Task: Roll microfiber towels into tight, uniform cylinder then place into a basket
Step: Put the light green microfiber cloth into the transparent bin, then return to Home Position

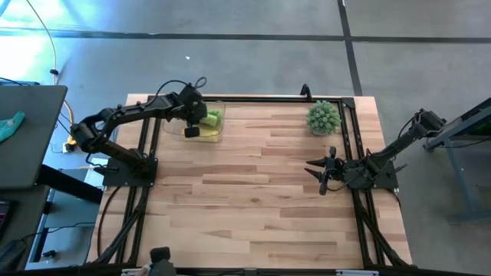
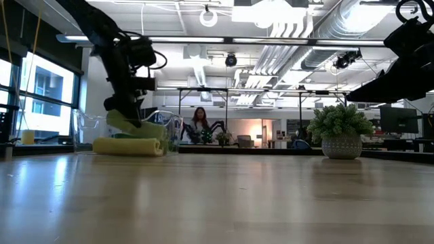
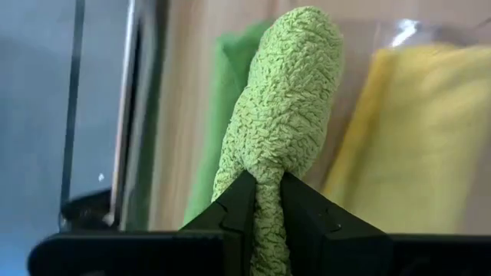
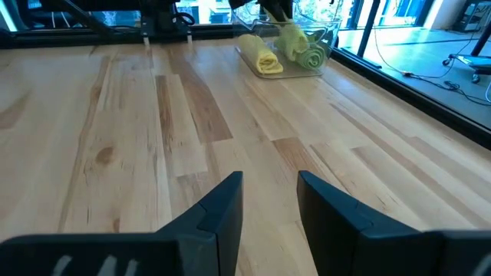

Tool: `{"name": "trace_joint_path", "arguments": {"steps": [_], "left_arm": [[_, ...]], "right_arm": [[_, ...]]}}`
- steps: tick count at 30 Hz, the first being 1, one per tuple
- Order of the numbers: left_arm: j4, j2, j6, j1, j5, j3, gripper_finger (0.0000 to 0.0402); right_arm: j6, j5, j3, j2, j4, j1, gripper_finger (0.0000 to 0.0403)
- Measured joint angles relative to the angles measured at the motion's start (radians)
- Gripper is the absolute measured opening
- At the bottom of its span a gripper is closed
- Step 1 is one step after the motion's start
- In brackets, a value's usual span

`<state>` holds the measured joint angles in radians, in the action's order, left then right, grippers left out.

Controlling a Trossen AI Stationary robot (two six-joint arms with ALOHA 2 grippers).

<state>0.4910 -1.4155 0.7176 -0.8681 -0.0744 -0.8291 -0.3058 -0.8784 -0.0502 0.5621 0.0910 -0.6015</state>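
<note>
The basket [image 1: 219, 136], a clear shallow tray, stands near the table's far left corner. In it lie a pale yellow rolled towel [image 3: 414, 138] and a light green rolled towel [image 3: 230, 92]. Between them slants a second light green towel roll [image 3: 291, 100], with my left gripper [image 1: 196, 119] shut on it from above the basket. The low view shows that gripper [image 2: 126, 114] over the yellow roll [image 2: 129, 146]. My right gripper [image 4: 268, 207] waits open near the table's right edge, with nothing between its fingers. My left gripper pinches the green roll's near end [image 3: 268, 192] between its two fingers [image 3: 230, 207], and the cloth is squeezed narrow there. The fingers slant down from above and point along the roll. The roll tilts down away from them, its far end [image 3: 303, 38] low inside the basket.
A spiky green potted plant [image 1: 323, 117] stands at the table's far right. A black frame rail [image 1: 261, 100] runs along the table's edges. The bare wooden tabletop [image 1: 253, 192] spreads between the two arms.
</note>
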Motion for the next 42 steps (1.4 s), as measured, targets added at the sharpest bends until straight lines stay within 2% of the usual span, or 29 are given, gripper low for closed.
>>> {"name": "trace_joint_path", "arguments": {"steps": [2, 5, 7, 15, 25, 28, 35, 40, 42], "left_arm": [[0.007, 0.000, 0.009, -0.018, 0.044, 0.000, 0.0043], [0.018, 0.000, 0.012, -0.037, 0.191, 0.000, 0.0043], [0.017, 0.000, 0.019, -0.041, 0.240, 0.000, 0.0043], [0.018, 0.000, 0.048, -0.042, 0.265, 0.000, 0.0055], [0.019, 0.002, 0.013, -0.038, 0.266, 0.000, 0.0162], [0.021, 0.026, -0.036, -0.028, 0.264, -0.005, 0.0180], [0.089, 0.184, -0.142, 0.027, 0.273, -0.054, 0.0182], [0.136, 0.392, -0.261, 0.094, 0.408, -0.056, 0.0182], [0.139, 0.485, -0.325, 0.126, 0.433, -0.054, 0.0182]], "right_arm": [[0.000, 0.000, 0.000, 0.000, 0.000, 0.000, 0.0119], [0.000, 0.000, 0.000, 0.000, 0.000, 0.000, 0.0119], [0.000, 0.000, 0.000, 0.000, 0.000, 0.000, 0.0119], [0.000, 0.005, 0.000, 0.000, 0.000, 0.000, 0.0119], [0.000, 0.139, 0.000, 0.000, 0.000, 0.000, 0.0119], [0.000, 0.187, 0.000, 0.000, 0.000, 0.000, 0.0119], [0.000, 0.251, 0.000, 0.000, 0.000, 0.000, 0.0119], [0.000, 0.251, 0.000, 0.000, 0.000, 0.000, 0.0119], [0.000, 0.251, 0.000, 0.000, 0.000, 0.000, 0.0119]]}}
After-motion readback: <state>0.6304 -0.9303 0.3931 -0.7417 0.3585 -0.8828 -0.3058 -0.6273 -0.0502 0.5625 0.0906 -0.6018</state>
